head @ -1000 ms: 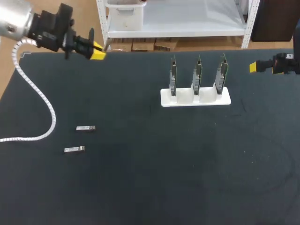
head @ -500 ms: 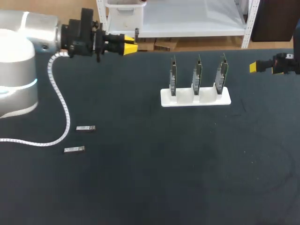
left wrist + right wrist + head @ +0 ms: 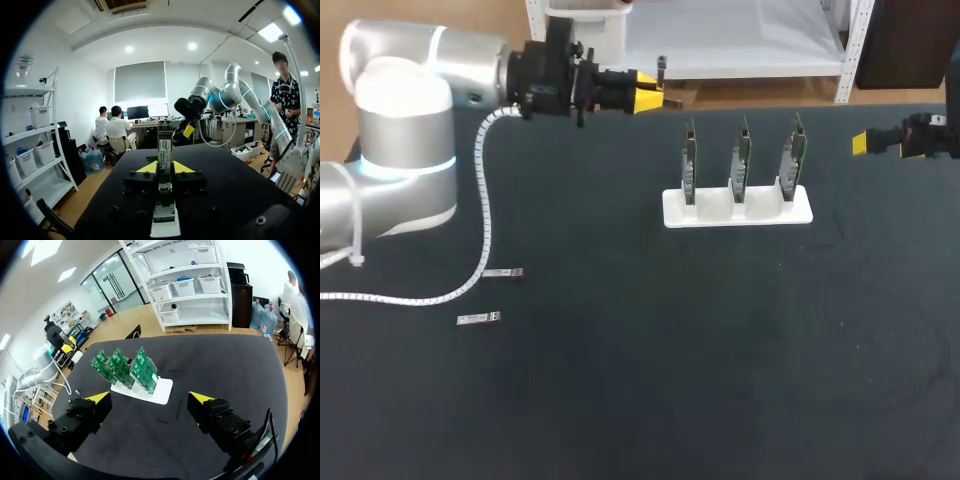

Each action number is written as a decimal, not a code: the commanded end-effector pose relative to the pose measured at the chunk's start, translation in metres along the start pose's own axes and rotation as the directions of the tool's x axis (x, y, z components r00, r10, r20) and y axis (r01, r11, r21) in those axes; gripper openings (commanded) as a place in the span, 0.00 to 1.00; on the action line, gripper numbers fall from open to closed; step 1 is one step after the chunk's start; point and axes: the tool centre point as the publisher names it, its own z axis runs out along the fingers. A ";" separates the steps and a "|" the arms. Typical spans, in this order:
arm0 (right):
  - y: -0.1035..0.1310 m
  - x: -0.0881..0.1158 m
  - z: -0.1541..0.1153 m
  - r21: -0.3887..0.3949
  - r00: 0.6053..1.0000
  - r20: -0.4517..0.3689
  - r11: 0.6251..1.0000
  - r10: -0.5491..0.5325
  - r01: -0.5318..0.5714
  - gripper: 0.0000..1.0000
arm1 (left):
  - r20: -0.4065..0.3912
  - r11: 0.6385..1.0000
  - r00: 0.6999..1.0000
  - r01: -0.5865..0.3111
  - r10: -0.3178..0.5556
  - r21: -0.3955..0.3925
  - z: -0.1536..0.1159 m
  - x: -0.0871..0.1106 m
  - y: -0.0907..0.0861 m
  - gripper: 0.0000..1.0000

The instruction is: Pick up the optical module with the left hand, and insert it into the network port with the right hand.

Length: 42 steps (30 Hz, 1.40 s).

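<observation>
My left arm point(image 3: 410, 120) comes in from the left. My left jaws are up by the back edge of the counter point(image 3: 670, 380), left of the white stand point(image 3: 738, 208) and apart from it. The left jaws are closed on the module point(image 3: 661, 70). In the left wrist view the module point(image 3: 164, 150) stands upright, pinched from both sides between the yellow tips point(image 3: 145, 168), with its labelled face toward the camera. It's clear of the counter.

Two loose modules lie flat on the left part of the counter, one point(image 3: 503, 273) a bit farther back than the other point(image 3: 479, 319). They are near each other but not touching, and well apart from the left jaws. A white coiled cable point(image 3: 485, 200) hangs from my left arm and trails across the counter just beside them.

Three green boards point(image 3: 741, 160) stand upright in a row in the white stand, right of the middle of the counter. I can't make out the ports on them.

My right arm point(image 3: 930, 135) enters at the far right edge, and the right jaws are to the right of the stand without touching it. The right jaws are spread wide with nothing between them. In the right wrist view the green boards point(image 3: 125, 367) and white stand point(image 3: 152, 390) are ahead of the fingers point(image 3: 97, 398).
</observation>
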 end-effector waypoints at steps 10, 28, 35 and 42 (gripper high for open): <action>0.000 0.000 0.000 0.000 1.000 0.000 1.000 0.000 0.000 1.00 | -0.021 1.000 1.000 0.006 -0.006 0.027 0.028 0.002 0.001 0.00; 0.000 0.000 0.000 0.000 1.000 0.000 1.000 0.000 0.000 1.00 | 0.005 0.999 0.999 0.045 -0.045 0.022 0.048 0.009 -0.006 0.00; 0.000 0.000 0.000 0.000 1.000 0.000 1.000 0.000 0.000 1.00 | 0.012 0.997 0.998 0.068 -0.069 0.019 0.048 0.012 -0.009 0.00; 0.000 0.000 0.000 0.000 1.000 0.000 1.000 0.000 0.000 1.00 | 0.010 0.997 0.997 0.077 -0.078 0.018 0.048 0.012 -0.009 0.00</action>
